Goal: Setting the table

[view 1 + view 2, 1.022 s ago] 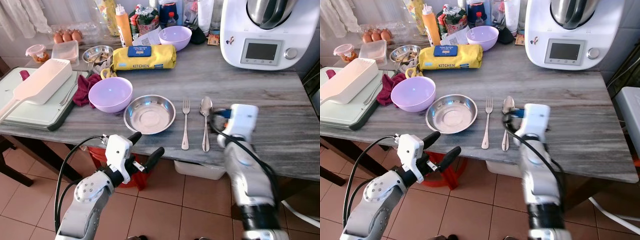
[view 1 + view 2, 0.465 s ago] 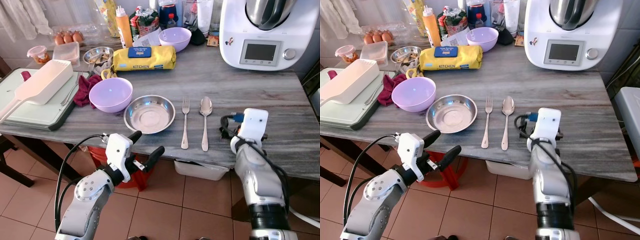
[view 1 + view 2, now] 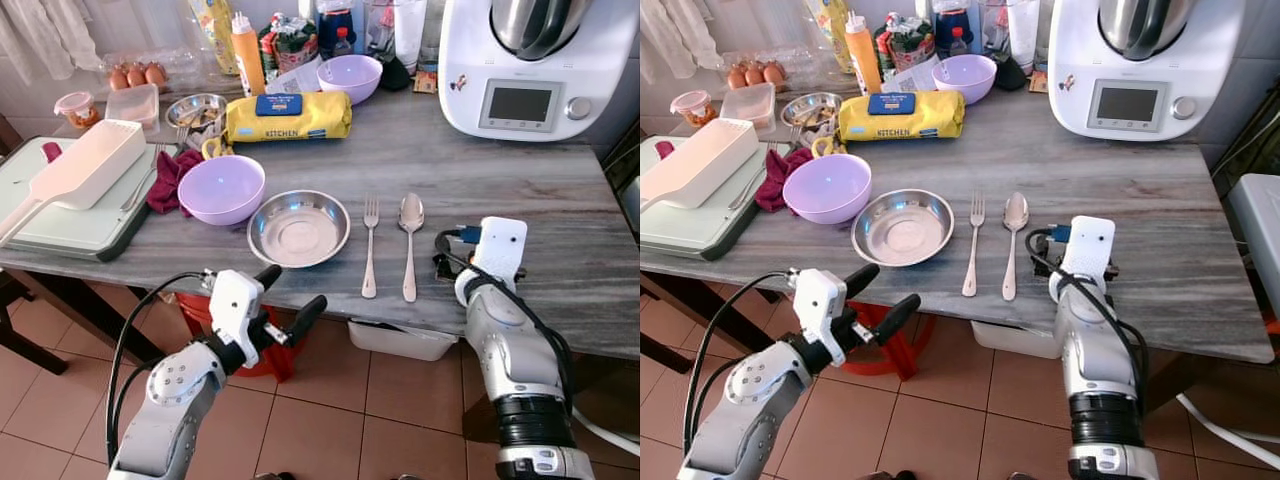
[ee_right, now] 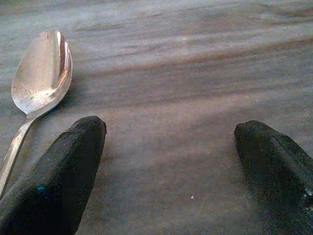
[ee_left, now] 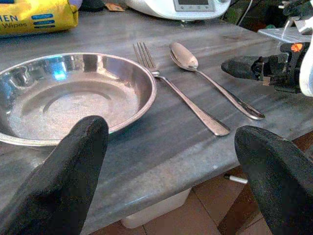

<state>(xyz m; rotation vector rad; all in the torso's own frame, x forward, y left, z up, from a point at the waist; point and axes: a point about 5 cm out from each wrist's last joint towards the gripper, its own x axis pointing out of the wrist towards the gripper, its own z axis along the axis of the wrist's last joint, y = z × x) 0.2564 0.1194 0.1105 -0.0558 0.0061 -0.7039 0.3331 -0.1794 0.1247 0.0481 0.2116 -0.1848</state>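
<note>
Spoon and fork are laid side by side just right of the steel bowl on the table. The right gripper, fingers spread and empty, is held low beside the spoon; a careless sweep could knock it askew. The left gripper, also spread, hangs just above the table edge.

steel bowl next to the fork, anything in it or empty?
Empty. The steel bowl shows only its bare, shiny bottom in the left wrist view; it sits upright on the table, left of the fork.
</note>
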